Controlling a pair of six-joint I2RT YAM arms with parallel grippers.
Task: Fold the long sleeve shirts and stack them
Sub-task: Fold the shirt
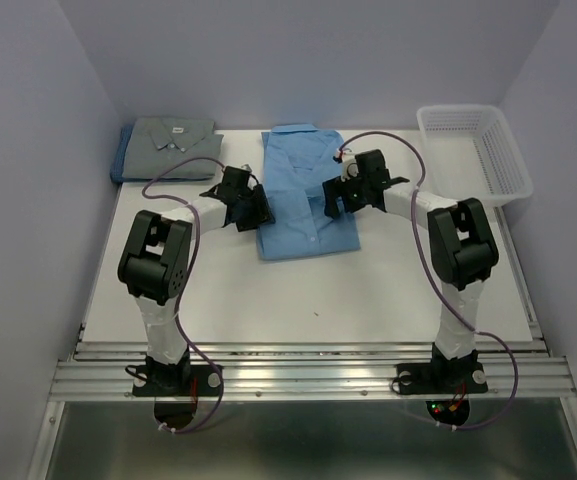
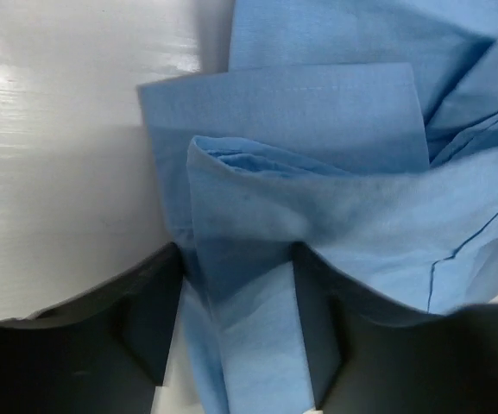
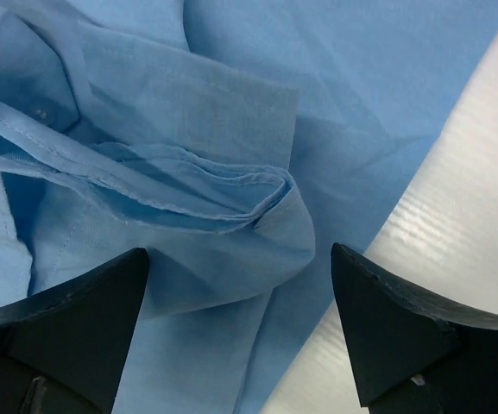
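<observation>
The light blue shirt [image 1: 303,190] lies partly folded in the middle of the table, collar at the far end. My left gripper [image 1: 255,207] is at its left edge. In the left wrist view it [image 2: 238,328] is closing on a fold of the light blue shirt [image 2: 318,198]. My right gripper [image 1: 336,197] is over the shirt's right edge. In the right wrist view it [image 3: 240,319] is open, its jaws astride a rolled fold of the shirt [image 3: 231,207] without gripping it. The grey shirt [image 1: 173,138] lies folded at the back left on the darker blue shirt [image 1: 122,162].
A white mesh basket [image 1: 473,150] stands at the back right corner. Walls close in the table on the left, back and right. Bare white table [image 1: 298,290] lies between the light blue shirt and the arm bases.
</observation>
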